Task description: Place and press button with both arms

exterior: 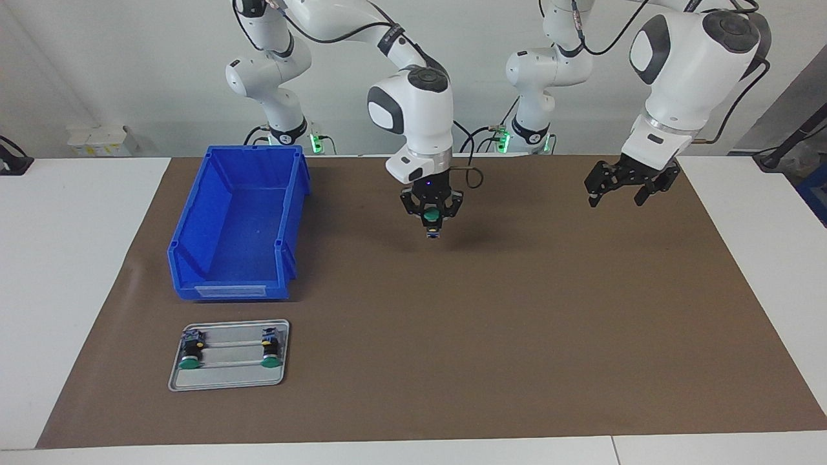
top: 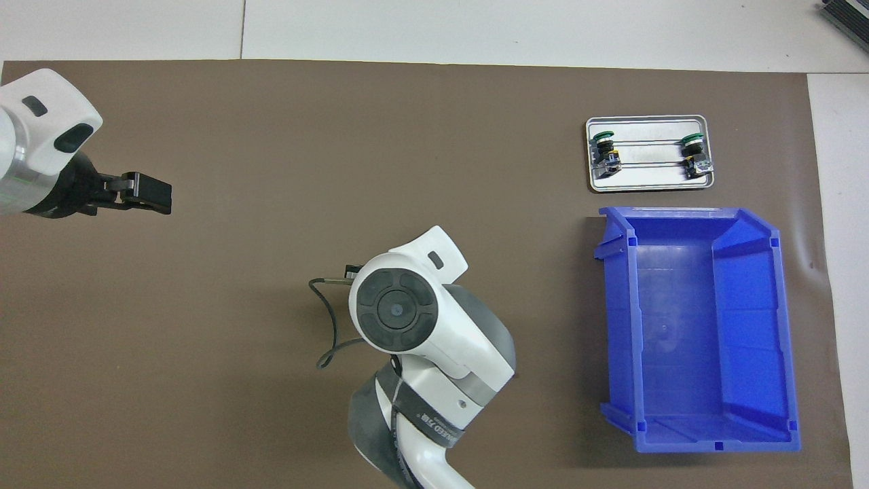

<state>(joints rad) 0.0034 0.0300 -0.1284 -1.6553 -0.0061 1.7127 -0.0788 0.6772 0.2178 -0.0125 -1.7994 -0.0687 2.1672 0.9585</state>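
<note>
Item: button, frame centre, clamped in my right gripper; lower it straight, cap accessible. My left gripper, upper right: spread, empty.

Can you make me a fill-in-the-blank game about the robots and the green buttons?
1. The right gripper holds one green ____ over the brown mat.
2. The small metal tray holds ____ more buttons.
3. The bin beside the tray is coloured ____.
4. The left gripper holds ____.

Missing words: button; two; blue; nothing
</note>
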